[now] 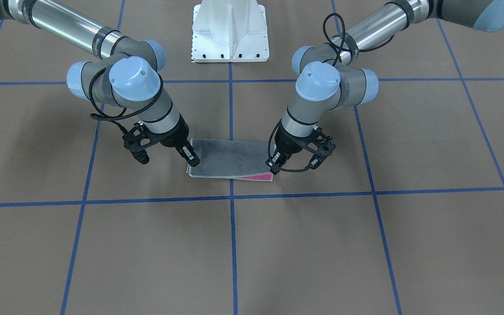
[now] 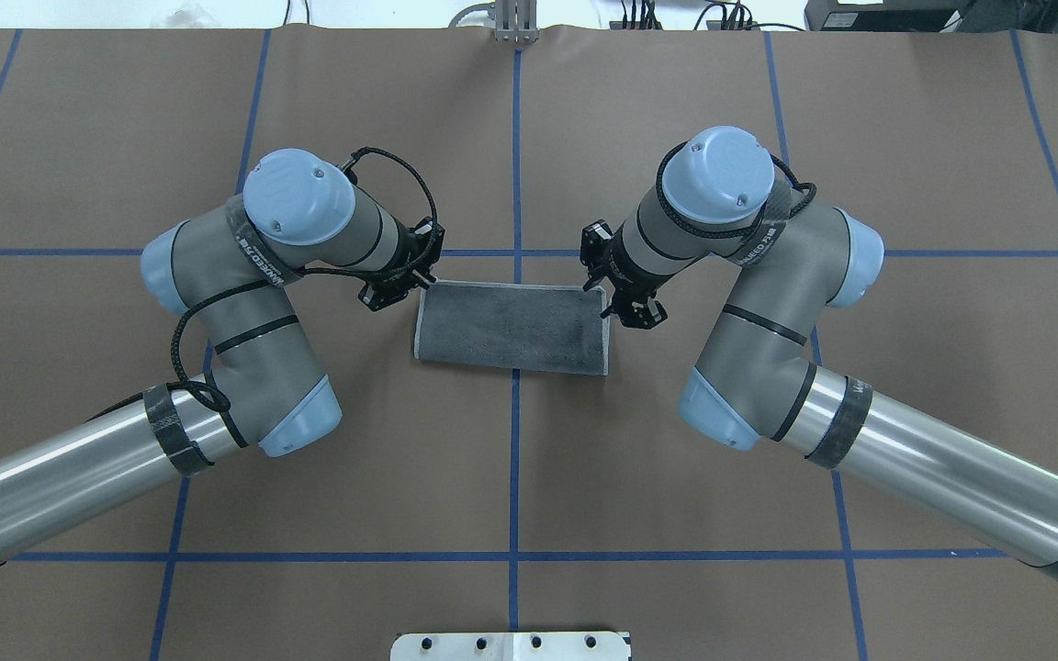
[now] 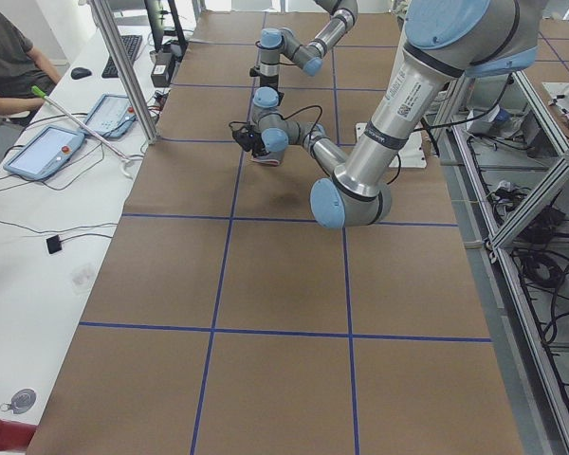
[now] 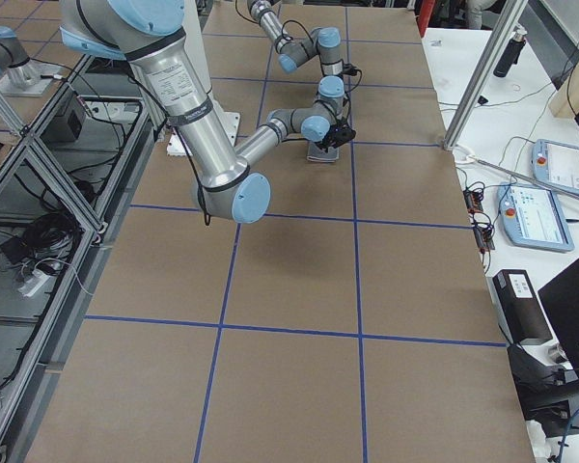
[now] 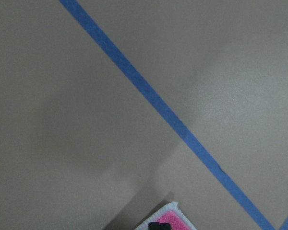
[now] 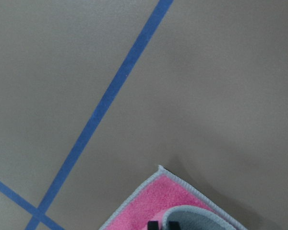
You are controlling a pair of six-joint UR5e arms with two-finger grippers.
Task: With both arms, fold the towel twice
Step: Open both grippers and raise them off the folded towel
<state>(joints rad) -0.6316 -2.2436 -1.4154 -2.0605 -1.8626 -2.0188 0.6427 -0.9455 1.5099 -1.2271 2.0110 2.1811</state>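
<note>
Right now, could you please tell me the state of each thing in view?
towel: folded once, flat, grey face up, pink strip showing
left gripper: at a far towel corner; grip unclear
right gripper: at the other far corner; grip unclear

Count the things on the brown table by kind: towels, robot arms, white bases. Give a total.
Towel: 1
Arms: 2 (left arm, right arm)
Base: 1
Total: 4
</note>
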